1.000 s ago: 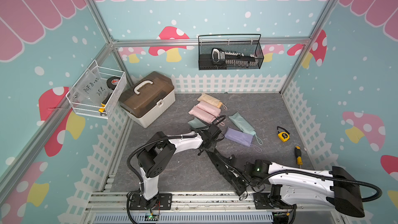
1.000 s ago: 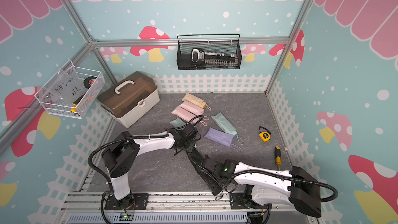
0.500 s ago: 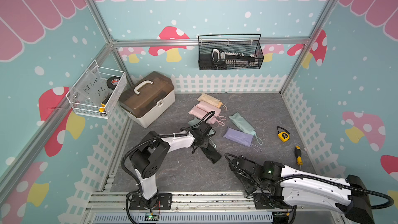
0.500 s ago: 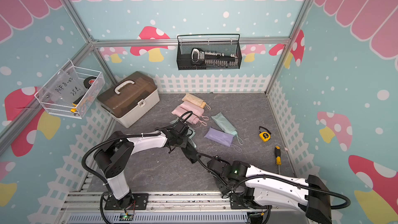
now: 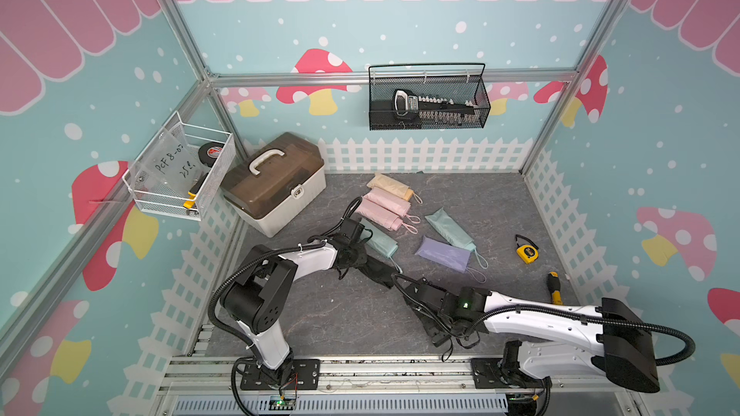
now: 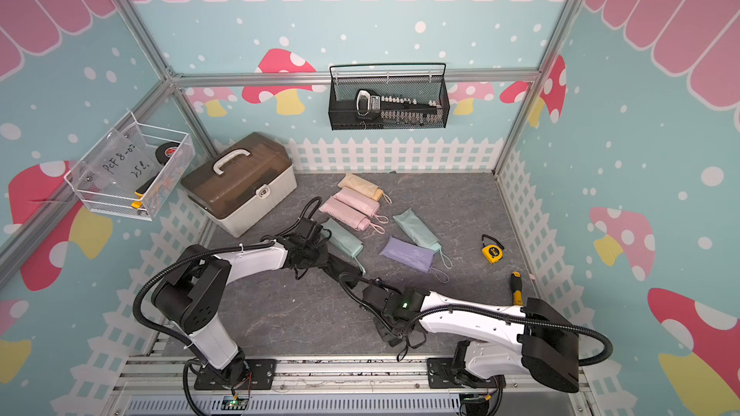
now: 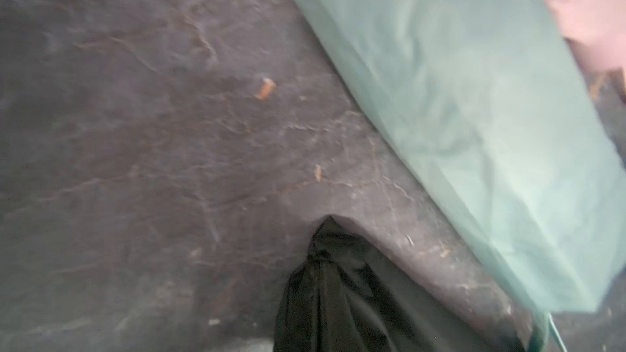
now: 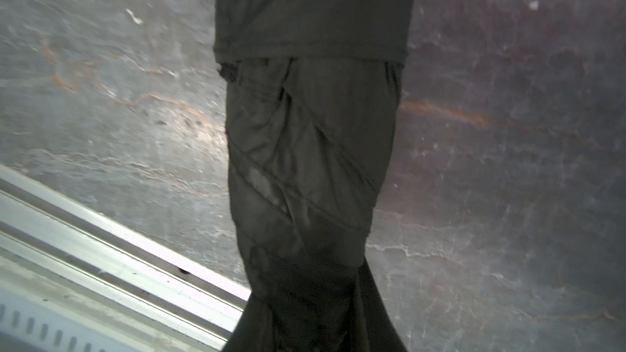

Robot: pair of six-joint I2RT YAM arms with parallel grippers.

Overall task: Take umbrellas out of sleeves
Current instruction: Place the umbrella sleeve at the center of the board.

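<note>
My left gripper (image 5: pixel 354 252) is shut on the limp black sleeve (image 5: pixel 378 272), whose bunched end fills the bottom of the left wrist view (image 7: pixel 338 299). My right gripper (image 5: pixel 432 326) is shut on the black umbrella (image 8: pixel 305 164) near the front rail. Its pleated body is out of the sleeve, the far end too. Both top views show the arms meeting at the black fabric (image 6: pixel 340 272). A mint umbrella (image 5: pixel 380 240) lies beside the left gripper. Another mint (image 5: pixel 450 230), a lilac (image 5: pixel 442 254), two pink (image 5: pixel 384 208) and a cream one (image 5: pixel 390 186) lie behind. I cannot tell which are sleeved.
A brown-lidded toolbox (image 5: pixel 276 182) stands at the back left. A yellow tape measure (image 5: pixel 526 252) and a yellow-handled screwdriver (image 5: pixel 553 288) lie at the right. A black wire basket (image 5: pixel 428 102) hangs on the back wall, a white one (image 5: pixel 180 170) on the left wall.
My left gripper has drawn the black sleeve to the left. My right arm pulled to the right with the umbrella, then came back left. Both grips hold.
</note>
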